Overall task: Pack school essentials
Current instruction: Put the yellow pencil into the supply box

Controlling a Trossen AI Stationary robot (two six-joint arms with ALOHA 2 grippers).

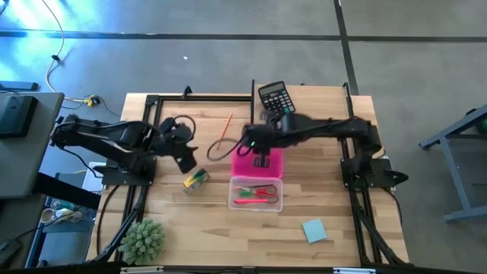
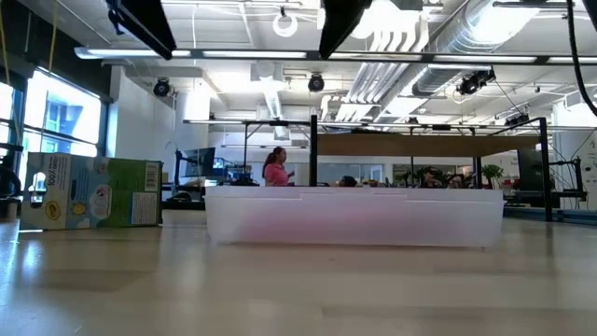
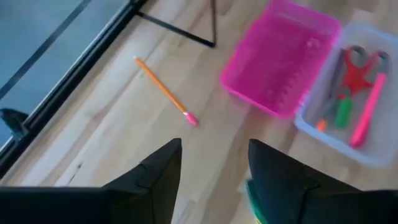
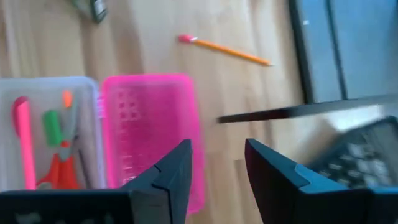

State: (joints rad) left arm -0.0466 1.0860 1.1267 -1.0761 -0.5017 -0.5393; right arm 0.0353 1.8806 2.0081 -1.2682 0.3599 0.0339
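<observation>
Pencil [image 1: 225,128] retrieval looks like the step in hand. We take the clear bin [image 1: 256,193] as our landmark: scissors [image 3: 356,70], marker [image 3: 368,109] and a green piece [image 3: 344,112] already lie inside it, and the pink lid [image 1: 259,161] lies flat against its far edge. The orange pencil rests alone on the desk [image 1: 327,198] beyond that lid, toward the left arm's side. The crayon box [image 1: 195,180] sits just left of the bin, the notepad [image 1: 314,230] nearer than it and to the right. Our left gripper [image 3: 214,163] hangs above the desk left of the bin, fingers spread and holding nothing; our right gripper [image 4: 217,165] hovers over the lid, fingers parted and empty. We judge it best to turn the fingers across the shaft, descend near its middle, and close gently, since a thin pencil can roll away.
</observation>
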